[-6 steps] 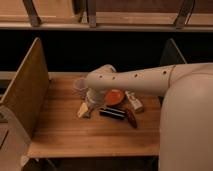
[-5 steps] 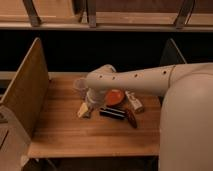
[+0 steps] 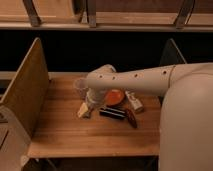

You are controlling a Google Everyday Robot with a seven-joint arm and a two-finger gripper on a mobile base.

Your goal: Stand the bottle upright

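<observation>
My gripper (image 3: 93, 102), low over the wooden counter (image 3: 75, 136); small pale yellow wedge (image 3: 83, 111) lies slantwise just to its left. Whether I grasp it, I cannot tell.

You are looking down on a pale wooden worktop (image 3: 75, 137) with its planks running left to right. At its left edge a wooden side panel (image 3: 25, 90) stands upright, and at the far right a darker panel (image 3: 170, 52) mirrors it. Behind the worktop lies a deep black gap (image 3: 100, 52). Above that a pale ledge (image 3: 130, 25) crosses the whole width, with dark struts (image 3: 31, 12) rising from it. The light is dim and warm. The hand (image 3: 92, 102) hangs low over the worktop's middle.
</observation>
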